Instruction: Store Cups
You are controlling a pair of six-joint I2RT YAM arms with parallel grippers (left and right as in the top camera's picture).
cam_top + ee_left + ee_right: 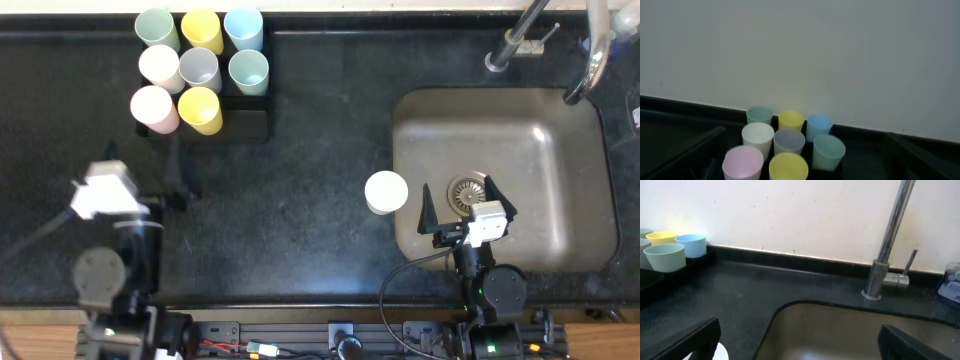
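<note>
right claw (460,190) spread beside white cup (386,192) at sink (540,130) rim; left claw (802,150) spread, facing 8 cups (199,70).

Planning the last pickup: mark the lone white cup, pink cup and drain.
lone white cup (386,192), top view, centre of its top.
pink cup (153,108), top view, its open mouth.
drain (466,191), top view, metal strainer.

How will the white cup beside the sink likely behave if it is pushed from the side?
The white cup resembles the racked cups, so it is probably light plastic and would slide easily on the smooth counter. It stands at the edge of the sink, so a push that way might tip it in.
</note>
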